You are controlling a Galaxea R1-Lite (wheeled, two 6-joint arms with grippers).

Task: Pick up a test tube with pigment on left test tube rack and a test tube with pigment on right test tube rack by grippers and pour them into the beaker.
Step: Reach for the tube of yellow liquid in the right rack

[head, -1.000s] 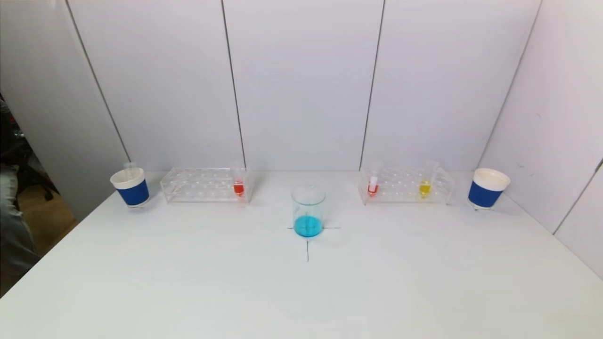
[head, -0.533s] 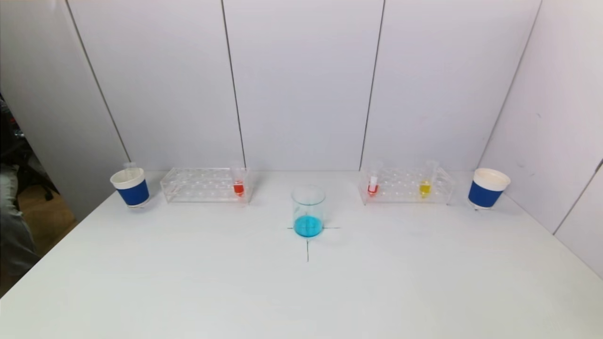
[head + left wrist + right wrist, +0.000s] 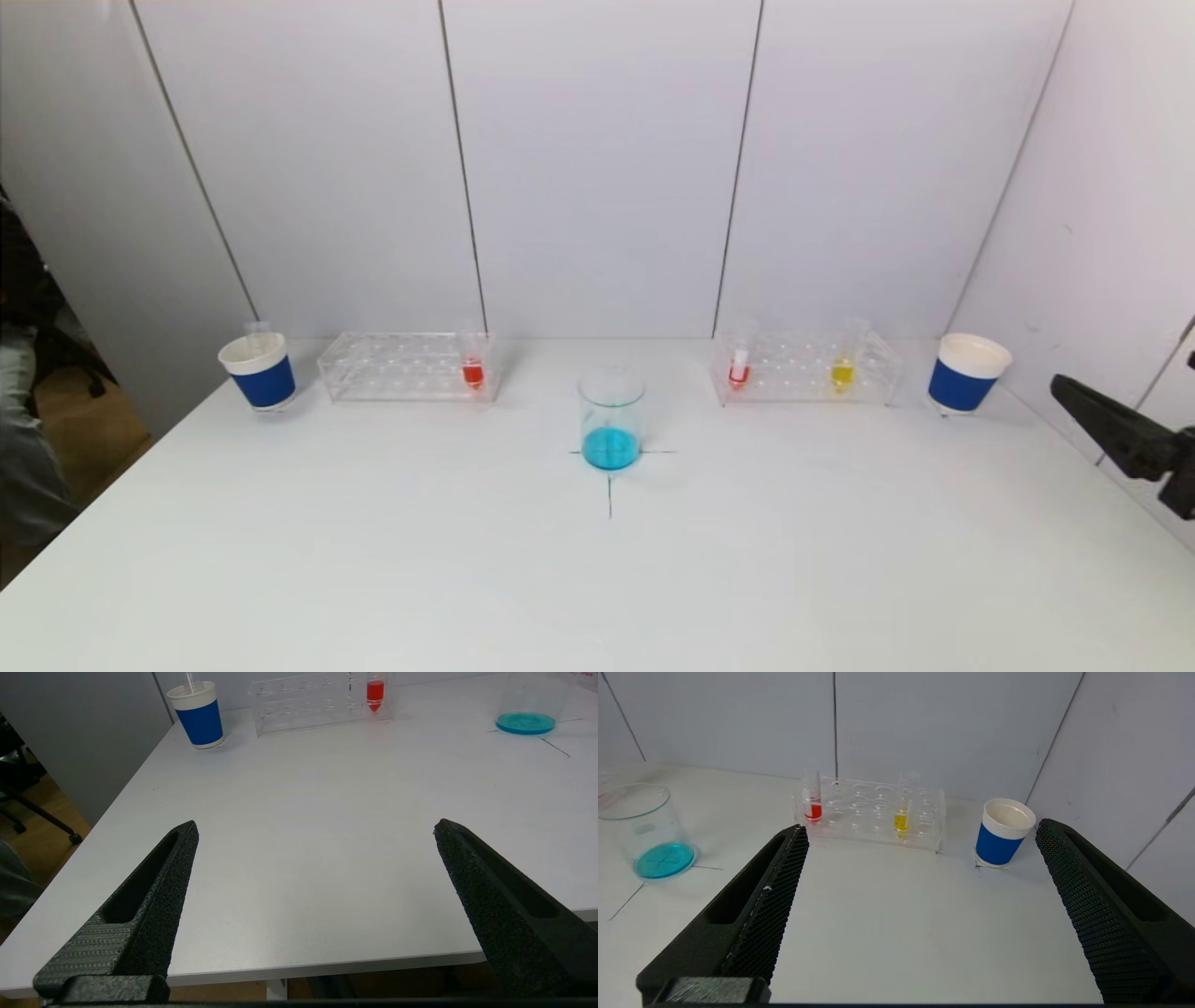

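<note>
Head view: white table (image 3: 373, 560) boxed in by pale grey wall panels (image 3: 597, 168); open floor and a chair base past the table's left edge. Clear acrylic left test tube rack (image 3: 401, 366) holds one red-pigment tube (image 3: 472, 359) at its inner end; clear acrylic right test tube rack (image 3: 805, 369) holds a red-pigment tube (image 3: 738, 362) and a yellow-pigment tube (image 3: 843, 364). Clear glass beaker (image 3: 611, 418) with blue liquid sits on a drawn cross between the racks, apart from both. Blue-and-white paper cups (image 3: 259, 371) flank the racks. Right gripper (image 3: 920, 835) at the far right table edge, jaws wide apart, empty. Left gripper (image 3: 315, 828) over the near-left table edge, out of head view, jaws wide apart, empty. Nothing grasped yet. Suggest: each arm approaches its rack level, grips the tube above the rack top, lifts straight up.
</note>
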